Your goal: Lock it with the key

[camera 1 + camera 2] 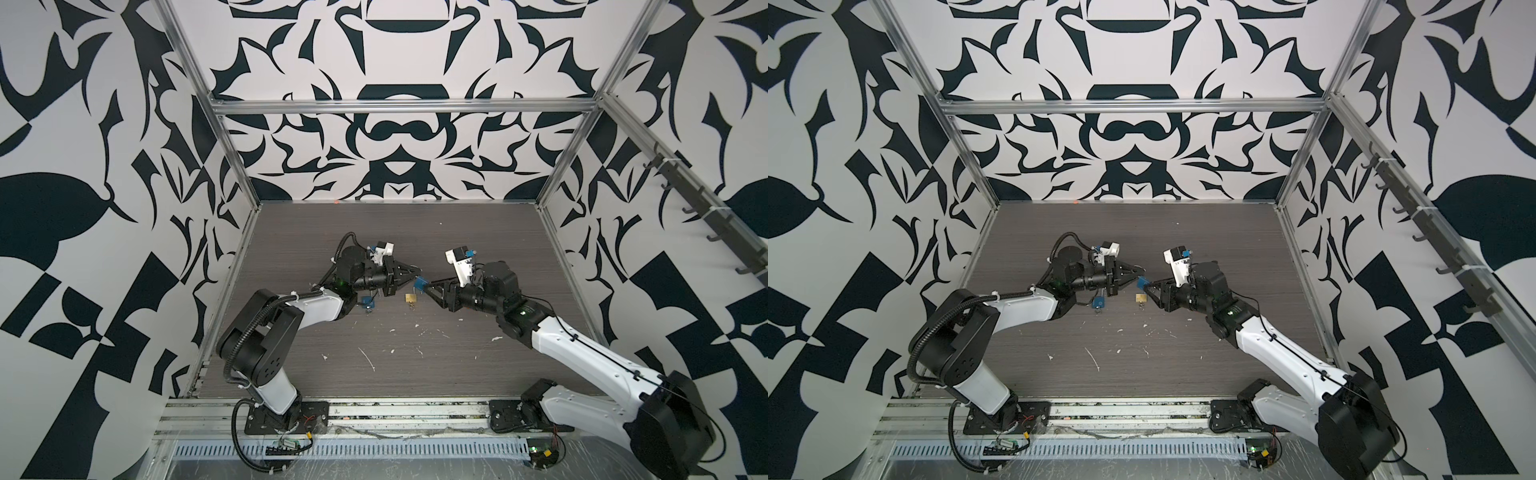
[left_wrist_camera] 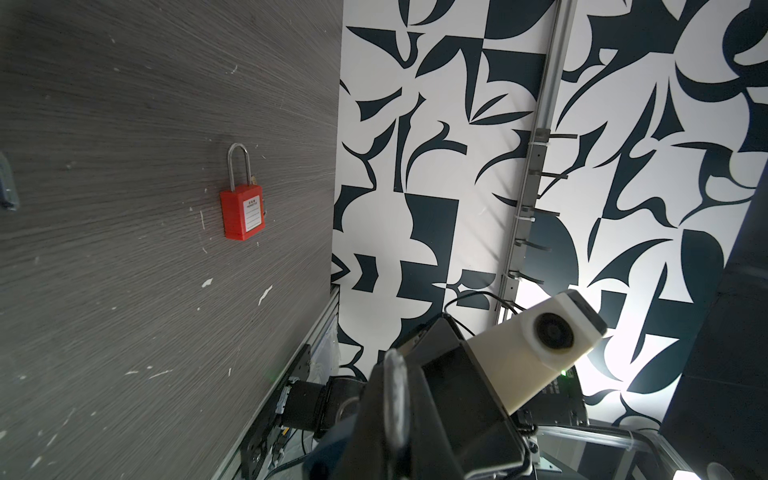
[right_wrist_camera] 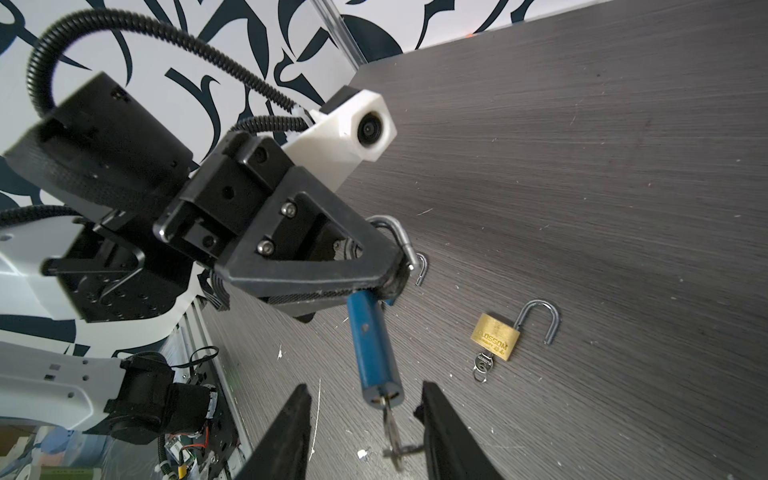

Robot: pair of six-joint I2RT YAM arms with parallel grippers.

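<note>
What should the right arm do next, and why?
Probably close the right gripper on the key. Its jaws stand open on either side of the key, which sticks out of the blue padlock that the left gripper holds off the table. A grip on the key must come before any turn.

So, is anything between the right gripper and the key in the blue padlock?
Nothing visible. The key hangs from the blue padlock, which the left gripper holds by its shackle, and the right gripper has its open jaws flanking it. The brass padlock lies on the table, off to one side.
</note>
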